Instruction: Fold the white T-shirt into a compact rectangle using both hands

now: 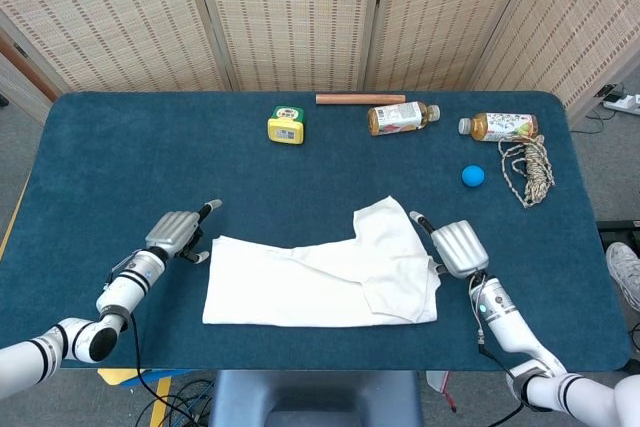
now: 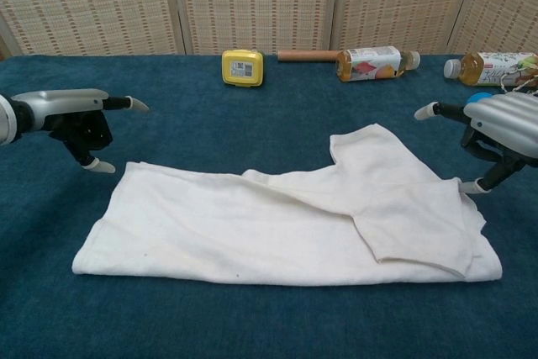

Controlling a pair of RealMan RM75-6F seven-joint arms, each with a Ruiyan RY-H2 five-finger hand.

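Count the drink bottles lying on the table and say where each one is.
2. One bottle lies at the far edge beside the wooden rod; the other bottle lies further right, by the rope.

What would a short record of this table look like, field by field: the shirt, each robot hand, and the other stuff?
shirt: white T-shirt lies partly folded on the blue table, one sleeve sticking out
left robot hand: open, beside the shirt's left edge, apart from it
right robot hand: open, at the shirt's right edge
far side: yellow box, wooden rod, two bottles, blue ball, rope
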